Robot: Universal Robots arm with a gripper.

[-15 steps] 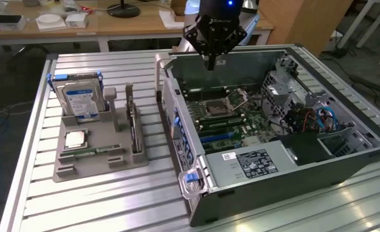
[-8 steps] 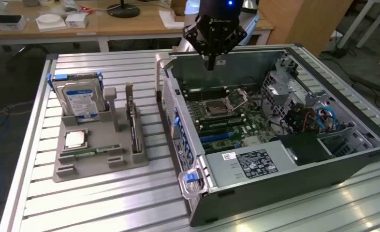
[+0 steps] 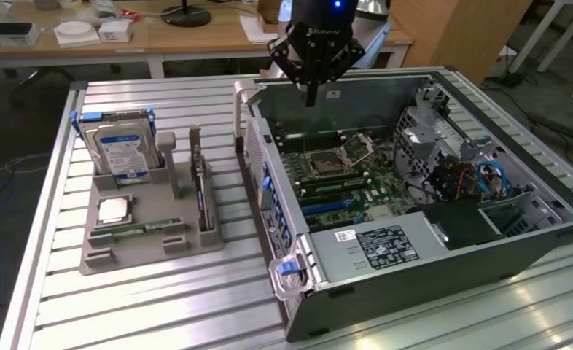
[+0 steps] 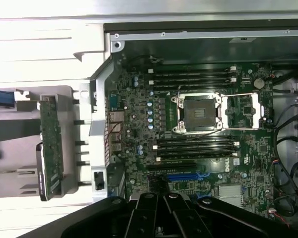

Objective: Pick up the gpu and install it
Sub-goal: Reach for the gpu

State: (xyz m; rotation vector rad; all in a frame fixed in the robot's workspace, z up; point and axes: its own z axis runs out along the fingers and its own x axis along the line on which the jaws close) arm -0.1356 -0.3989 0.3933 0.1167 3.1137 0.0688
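The gpu (image 3: pixel 198 179) is a thin dark card standing on edge in a slot of the grey holder tray (image 3: pixel 150 257), to the exterior view's left of the open computer case (image 3: pixel 432 248). From the wrist camera the gpu (image 4: pixel 51 144) appears edge-on, outside the case wall. My gripper (image 3: pixel 311 96) hangs above the far end of the case, over the motherboard (image 3: pixel 337 175), well apart from the gpu. Its fingers (image 4: pixel 158 214) are pressed together and shut, with nothing between them. A blue expansion slot (image 4: pixel 186 176) lies on the motherboard (image 4: pixel 188 124) close to the fingertips.
On the tray also stand a silver blue-labelled hard drive (image 3: pixel 121 149), a processor chip (image 3: pixel 114 210) and a narrow green memory stick (image 3: pixel 129 230). The case side wall (image 3: pixel 257 168) separates tray and motherboard. Drive cage and cables (image 3: pixel 461 179) fill the case's right. Desks stand behind.
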